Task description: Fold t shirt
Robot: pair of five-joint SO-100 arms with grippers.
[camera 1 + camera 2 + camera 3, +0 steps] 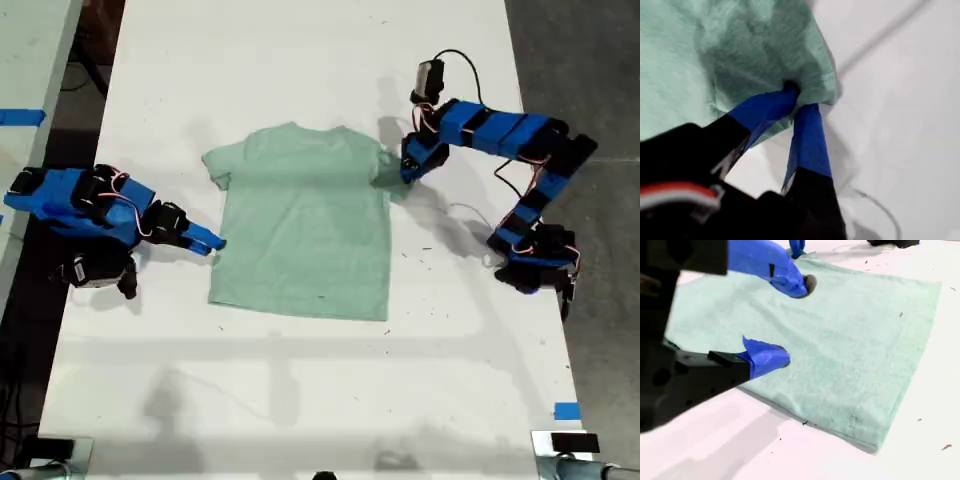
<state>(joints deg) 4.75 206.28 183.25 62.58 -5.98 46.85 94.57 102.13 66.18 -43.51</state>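
Exterior view: t shirt (300, 225) flat mid-table (300, 400). First wrist view: my first gripper (799, 102) pinched shut on sleeve (810, 75), exterior view's right. Second wrist view: my second gripper (782, 322) wide open, empty, over shirt edge. Sleeve fold starting; next carry sleeve inward

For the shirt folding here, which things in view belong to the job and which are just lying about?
Part of the job:
- shirt, flat on the table
- first hand, shut on the shirt's sleeve at the exterior view's right
- second hand, open at the shirt's edge on the exterior view's left

Lying about:
- blue tape at the table's edge
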